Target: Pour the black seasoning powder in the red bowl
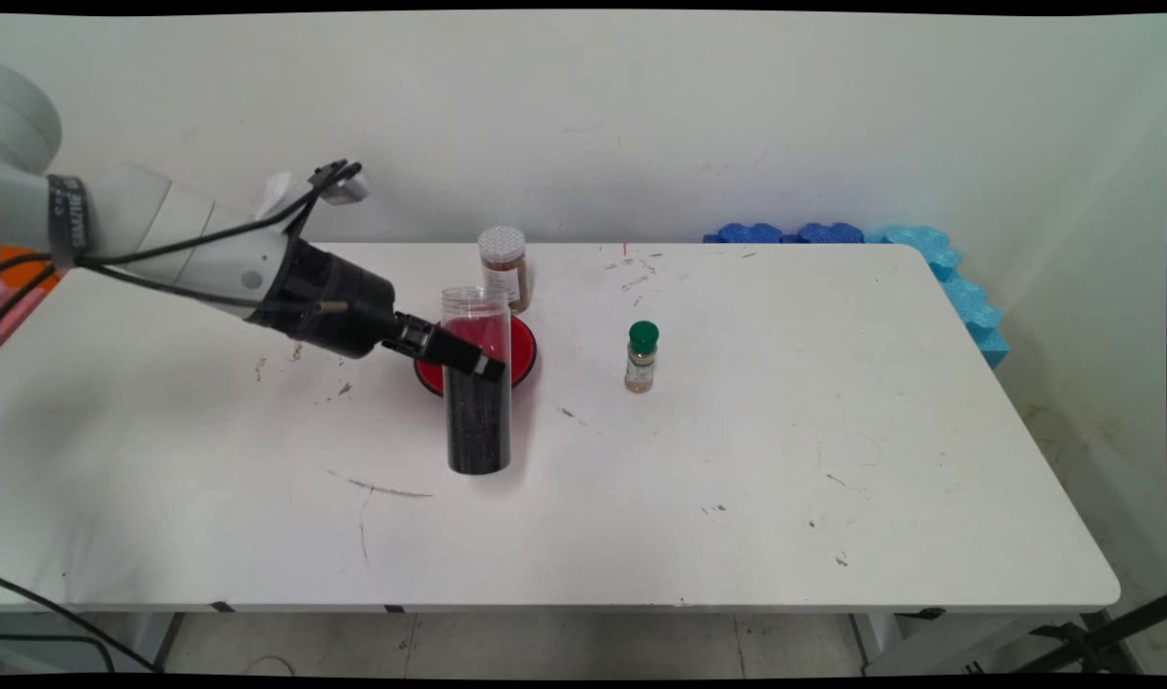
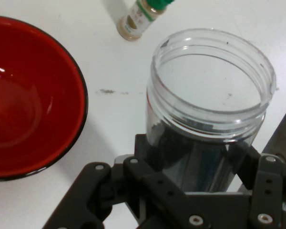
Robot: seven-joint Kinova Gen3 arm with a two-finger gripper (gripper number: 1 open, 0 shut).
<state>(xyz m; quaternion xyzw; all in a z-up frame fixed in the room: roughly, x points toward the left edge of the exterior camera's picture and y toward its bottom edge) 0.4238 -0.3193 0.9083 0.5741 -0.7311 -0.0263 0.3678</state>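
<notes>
Half-full jar (image 1: pixel 477 402) of dark grains, fingers (image 2: pixel 148 157) clamping it.

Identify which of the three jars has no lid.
The tall clear plastic jar of black grains, held by the end effector; the white-capped brown spice jar and green-capped small bottle are closed.

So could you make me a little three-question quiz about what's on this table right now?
1. True or false: the hand is closed around the tall clear jar.
2. What colour is the bowl behind that jar? A) blue B) red C) yellow
3. Fill in: the small spice bottle to the right has a ____ cap.

Key: 1 true; 2 B; 3 green.
</notes>
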